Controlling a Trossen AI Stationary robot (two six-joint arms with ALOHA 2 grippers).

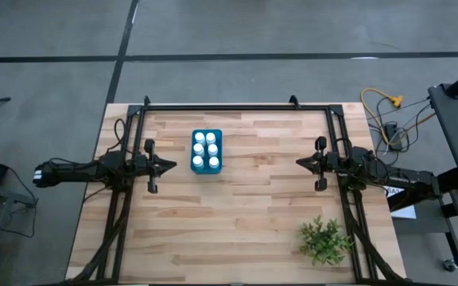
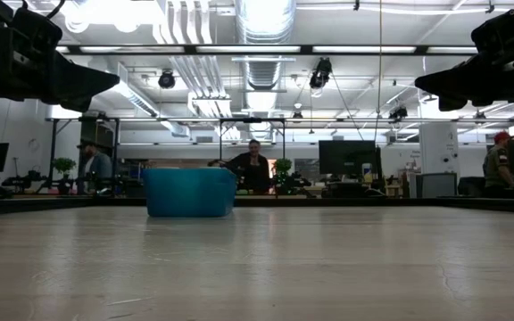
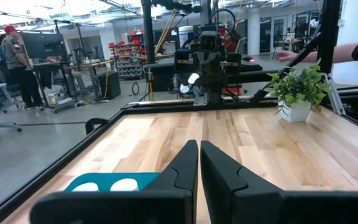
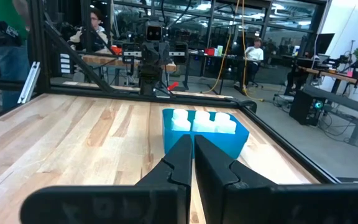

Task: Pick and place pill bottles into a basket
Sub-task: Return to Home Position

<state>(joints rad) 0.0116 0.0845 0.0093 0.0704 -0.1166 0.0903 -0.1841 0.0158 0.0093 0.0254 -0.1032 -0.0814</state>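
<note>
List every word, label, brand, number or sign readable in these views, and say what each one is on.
No text can be read in any view.
Pill bottles: only plain white caps show; the basket hides their sides, so any labels cannot be seen.
Basket, left gripper, right gripper: no markings visible.
Background screens: too small and blurred to read.

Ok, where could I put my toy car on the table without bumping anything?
The middle of the table is bare wood, from the blue basket across to the right gripper. The stretch beside the potted plant, toward the left arm's side, is bare too. Skip the basket: six pill bottles fill it, and the left gripper sits close beside it.
</note>
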